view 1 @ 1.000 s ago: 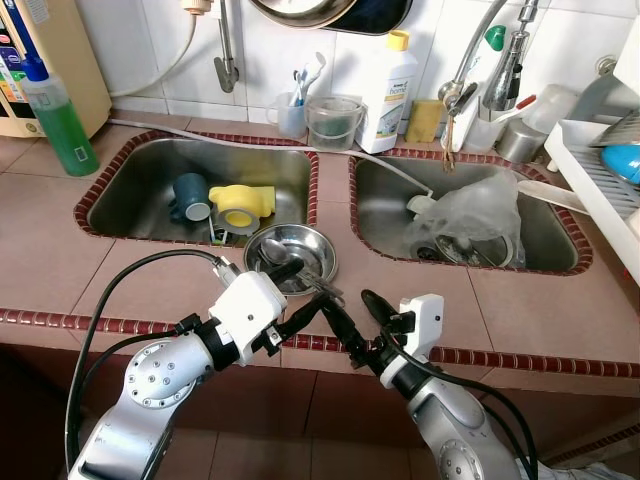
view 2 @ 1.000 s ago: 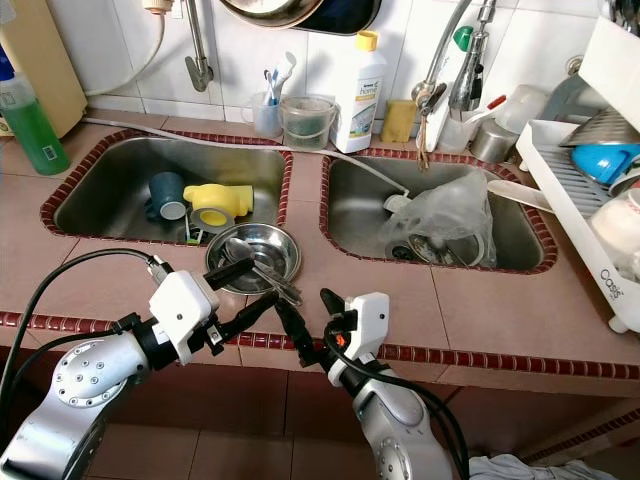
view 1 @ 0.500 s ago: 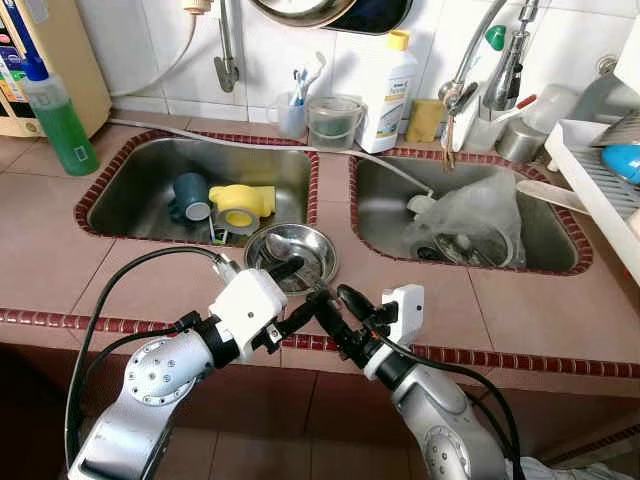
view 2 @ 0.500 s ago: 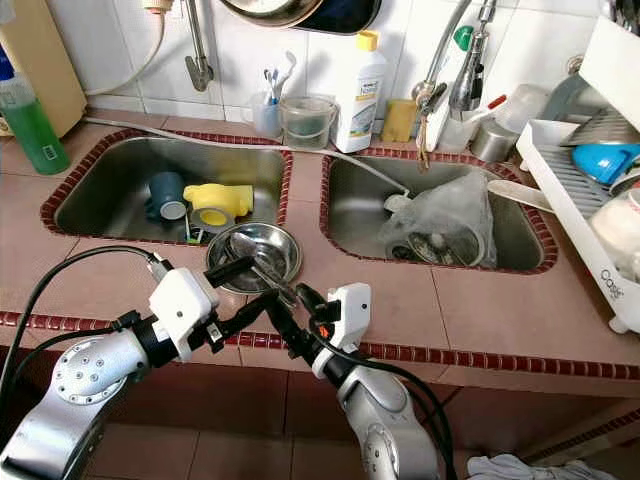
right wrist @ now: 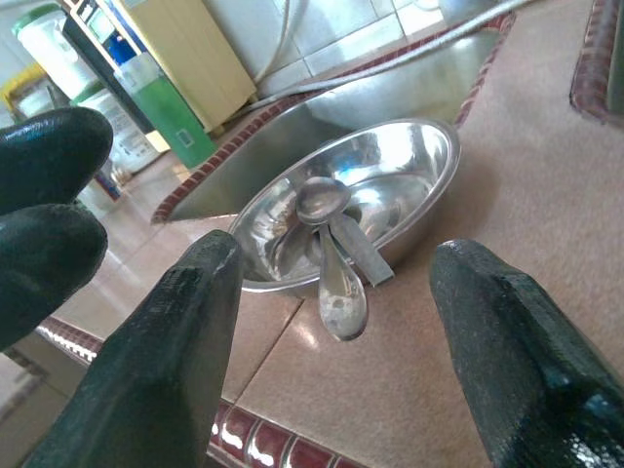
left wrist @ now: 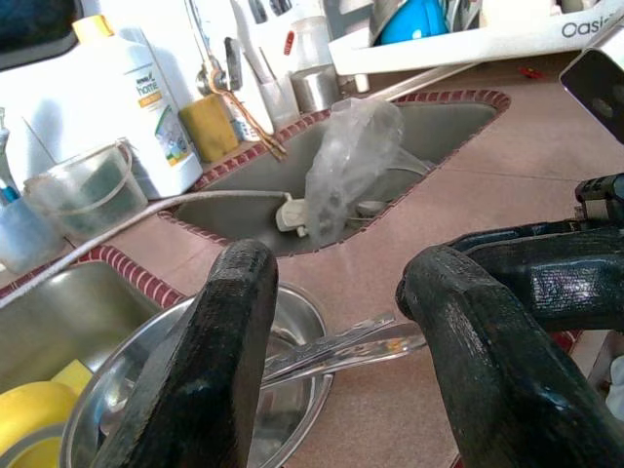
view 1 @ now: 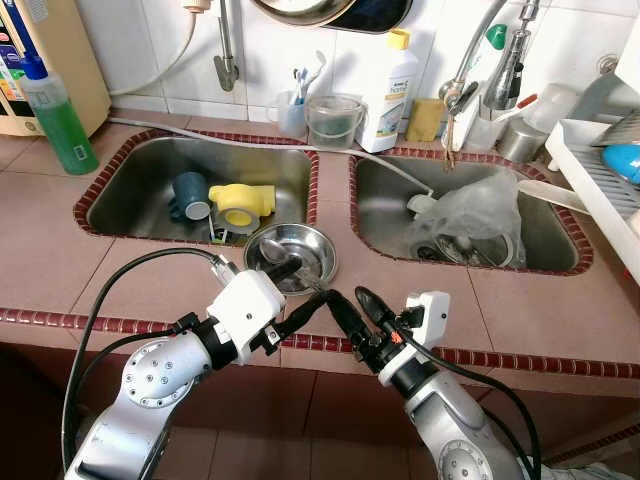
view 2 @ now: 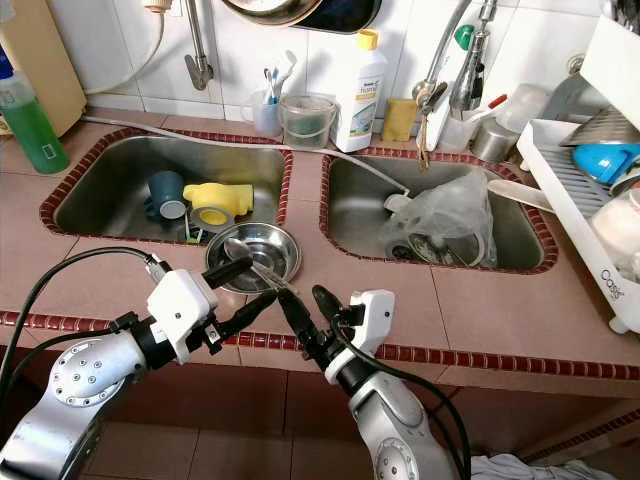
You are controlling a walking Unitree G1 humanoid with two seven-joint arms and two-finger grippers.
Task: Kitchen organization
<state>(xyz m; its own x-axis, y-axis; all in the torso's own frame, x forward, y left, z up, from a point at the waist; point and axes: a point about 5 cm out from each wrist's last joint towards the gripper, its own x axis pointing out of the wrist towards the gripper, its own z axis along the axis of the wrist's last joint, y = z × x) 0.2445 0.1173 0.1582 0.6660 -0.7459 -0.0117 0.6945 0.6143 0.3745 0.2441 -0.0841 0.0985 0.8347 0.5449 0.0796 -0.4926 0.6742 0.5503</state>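
A small steel bowl (view 1: 318, 250) stands on the tiled counter between the two sinks, near the front edge. Several spoons (right wrist: 331, 255) lie in it, their handles (left wrist: 343, 345) sticking out over the rim onto the counter. My left gripper (view 1: 299, 289) is open at the bowl's near rim, and the spoon handles lie between its fingers (left wrist: 219, 361) without being gripped. My right gripper (view 1: 354, 309) is open just right of it, low over the counter edge, facing the bowl (right wrist: 400, 156) and holding nothing.
The left sink (view 1: 140, 190) holds a dark mug (view 1: 190, 196), a yellow cup (view 1: 240, 203) and a tape roll. A plastic bag (view 1: 478, 210) lies in the right sink. A green bottle (view 1: 58, 120), a white detergent bottle (view 1: 388, 95) and a dish rack (view 2: 590, 200) line the edges.
My right gripper moved left toward the spoon handles half a second ago, then drew back to the right. The left gripper has hardly moved.
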